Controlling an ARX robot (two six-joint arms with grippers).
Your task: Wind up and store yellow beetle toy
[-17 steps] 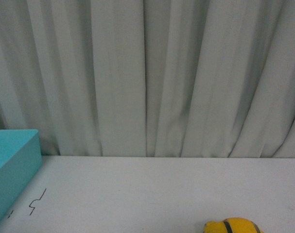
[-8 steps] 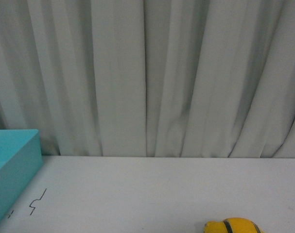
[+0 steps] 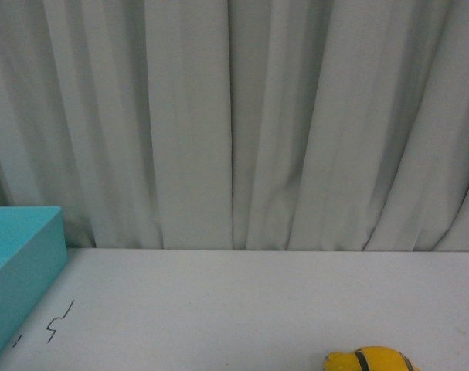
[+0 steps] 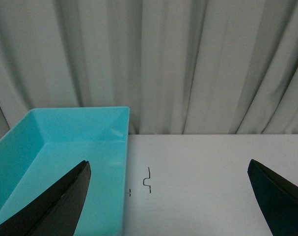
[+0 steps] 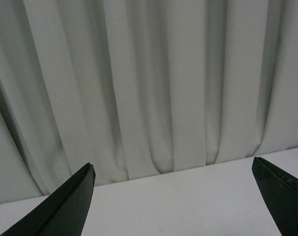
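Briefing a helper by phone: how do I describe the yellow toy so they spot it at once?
Start at the white table before the grey curtain, with a turquoise bin at its left. The toy sits at the near right, half cut off by the front view's bottom edge. It is the only yellow thing: small, rounded, with a dark band.

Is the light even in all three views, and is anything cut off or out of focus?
Front view: soft, even light, no glare; the yellow beetle toy is cut by the lower edge. Left wrist view: the turquoise bin is sharp, the jaws are dark, soft-edged shapes. Right wrist view: gentle shadows in the curtain folds.
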